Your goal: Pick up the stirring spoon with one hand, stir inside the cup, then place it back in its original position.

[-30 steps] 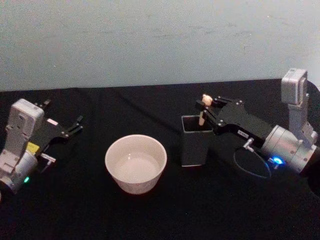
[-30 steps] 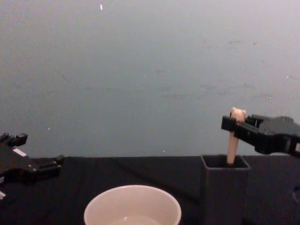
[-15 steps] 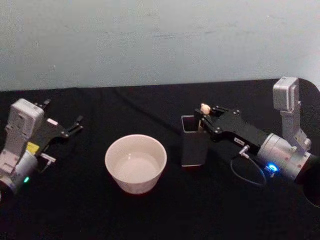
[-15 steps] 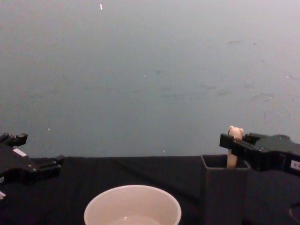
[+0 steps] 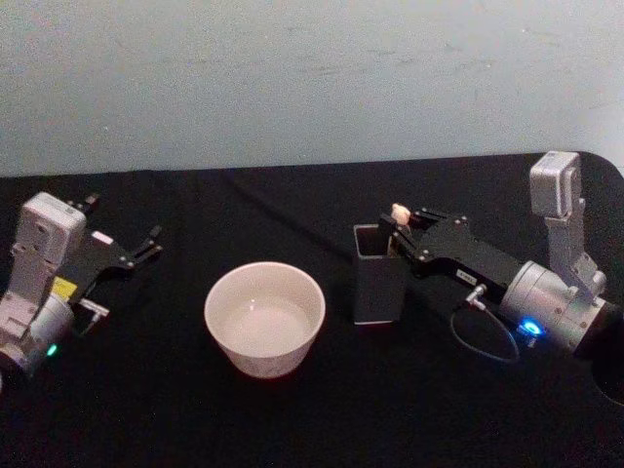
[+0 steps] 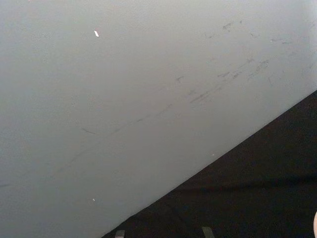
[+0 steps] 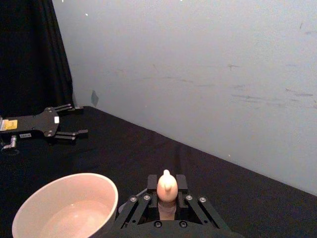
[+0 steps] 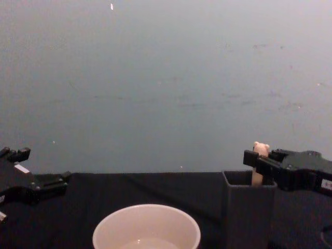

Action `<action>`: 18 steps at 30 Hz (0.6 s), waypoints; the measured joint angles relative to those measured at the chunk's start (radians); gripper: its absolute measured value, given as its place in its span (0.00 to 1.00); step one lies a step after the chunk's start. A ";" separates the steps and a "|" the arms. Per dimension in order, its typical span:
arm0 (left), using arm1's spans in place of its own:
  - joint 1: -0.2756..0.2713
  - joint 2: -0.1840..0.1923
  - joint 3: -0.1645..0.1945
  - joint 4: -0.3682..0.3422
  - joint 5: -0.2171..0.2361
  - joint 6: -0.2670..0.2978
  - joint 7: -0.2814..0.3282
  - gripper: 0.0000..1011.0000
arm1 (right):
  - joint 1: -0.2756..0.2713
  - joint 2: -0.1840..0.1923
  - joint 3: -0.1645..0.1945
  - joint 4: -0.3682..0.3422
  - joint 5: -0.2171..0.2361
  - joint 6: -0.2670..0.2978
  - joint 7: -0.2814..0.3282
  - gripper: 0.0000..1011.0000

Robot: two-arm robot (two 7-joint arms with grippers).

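Black bench: my right hand (image 5: 403, 226) pinches the stirring spoon (image 5: 397, 216) in the holder (image 5: 376, 289), cup (image 5: 264, 318) at 9 o'clock; release only once seated.

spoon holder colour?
Dark grey holder, plain with no pattern. Clearest in the head view, standing beside the cream cup.

Item count on table (image 5: 292, 419), black cloth cover:
- stirring spoon (image 5: 397, 216): 1
- cup (image 5: 264, 318), cream-white: 1
- holder (image 5: 376, 287), dark grey, square: 1
- grippers: 2, left gripper (image 5: 148, 245) and right gripper (image 5: 398, 230)
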 joint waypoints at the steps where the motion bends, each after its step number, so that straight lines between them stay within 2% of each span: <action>1: 0.000 0.000 0.000 0.000 0.000 0.000 0.000 0.99 | 0.000 0.000 0.000 0.000 0.000 0.000 0.000 0.22; 2: 0.000 0.000 0.000 0.000 0.000 0.000 0.000 0.99 | 0.000 0.000 0.000 0.000 0.001 0.000 0.000 0.28; 3: 0.000 0.000 0.000 0.000 0.000 0.000 0.000 0.99 | 0.000 0.000 0.000 0.000 0.001 0.000 0.001 0.28; 10: 0.000 0.000 0.000 0.000 0.000 0.000 0.000 0.99 | 0.001 0.000 0.000 -0.001 0.002 -0.001 0.002 0.48; 11: 0.000 0.000 0.000 0.000 0.000 0.000 0.000 0.99 | 0.001 0.000 0.000 -0.001 0.002 -0.001 0.002 0.54; 18: 0.000 0.000 0.000 0.000 0.000 0.000 0.000 0.99 | 0.001 0.000 0.000 -0.001 0.003 -0.001 0.003 0.75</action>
